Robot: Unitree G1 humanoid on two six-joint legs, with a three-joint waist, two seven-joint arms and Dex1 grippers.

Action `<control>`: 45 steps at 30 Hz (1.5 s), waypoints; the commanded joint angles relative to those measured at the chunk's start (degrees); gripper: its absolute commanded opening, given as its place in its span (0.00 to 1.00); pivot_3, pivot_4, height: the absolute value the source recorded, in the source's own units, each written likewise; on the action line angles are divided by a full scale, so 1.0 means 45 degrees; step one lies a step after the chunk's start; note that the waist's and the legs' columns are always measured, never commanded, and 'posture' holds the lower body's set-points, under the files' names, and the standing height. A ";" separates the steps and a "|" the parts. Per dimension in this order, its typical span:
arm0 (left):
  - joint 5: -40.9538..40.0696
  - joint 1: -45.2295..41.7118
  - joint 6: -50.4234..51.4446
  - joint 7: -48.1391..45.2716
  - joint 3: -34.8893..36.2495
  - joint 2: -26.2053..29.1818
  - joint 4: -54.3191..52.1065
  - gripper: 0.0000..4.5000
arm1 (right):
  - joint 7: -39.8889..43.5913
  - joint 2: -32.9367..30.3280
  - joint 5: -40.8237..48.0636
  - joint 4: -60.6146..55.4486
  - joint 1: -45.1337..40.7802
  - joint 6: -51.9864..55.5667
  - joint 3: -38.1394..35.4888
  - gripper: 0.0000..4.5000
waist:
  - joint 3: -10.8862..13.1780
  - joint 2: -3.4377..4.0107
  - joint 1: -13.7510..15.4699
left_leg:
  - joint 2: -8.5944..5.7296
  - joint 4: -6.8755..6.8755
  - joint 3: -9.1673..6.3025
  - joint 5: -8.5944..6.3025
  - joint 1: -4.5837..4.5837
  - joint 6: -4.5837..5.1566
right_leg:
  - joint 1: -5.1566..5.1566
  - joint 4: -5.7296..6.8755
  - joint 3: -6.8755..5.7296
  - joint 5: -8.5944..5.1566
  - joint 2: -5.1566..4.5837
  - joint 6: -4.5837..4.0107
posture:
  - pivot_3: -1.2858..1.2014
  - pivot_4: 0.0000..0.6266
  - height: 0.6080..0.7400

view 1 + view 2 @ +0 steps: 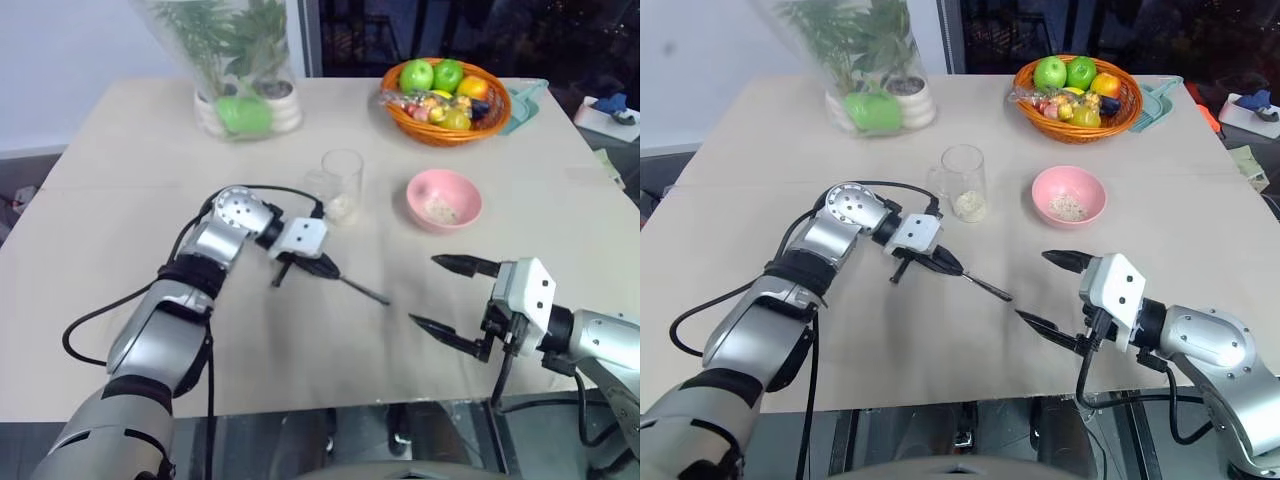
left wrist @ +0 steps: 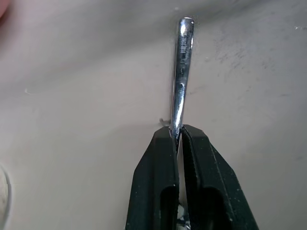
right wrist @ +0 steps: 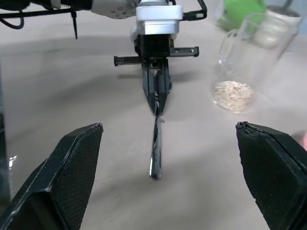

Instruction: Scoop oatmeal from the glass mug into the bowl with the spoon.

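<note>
Beyond the left tool (image 1: 940, 262), oatmeal (image 1: 969, 206) sits apart.

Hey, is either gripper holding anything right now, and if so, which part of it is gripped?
The left gripper is shut on the spoon, with one end pinched between the fingers and the rest sticking out. The right gripper is open and holds nothing.

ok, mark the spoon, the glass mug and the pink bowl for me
spoon (image 3: 155, 148), right wrist view, on the handle past the fingers.
glass mug (image 1: 964, 170), right eye view, on the clear wall above the flakes.
pink bowl (image 1: 425, 188), left eye view, on the near-left rim.
</note>
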 commanded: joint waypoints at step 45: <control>0.1049 -0.0589 0.2259 -0.0061 -0.1380 -0.0090 -0.0833 0.44 | -0.2149 -0.1090 0.2199 -0.2129 0.3333 0.0589 -0.2226 1.00 | -0.0014 -0.0010 0.0089 | -0.0007 0.0139 -0.0159 -0.0040 -0.0030 0.0073 | 0.0036 0.0054 0.0088 -0.0002 0.0084 0.0002 | 0.52 0.24 1.00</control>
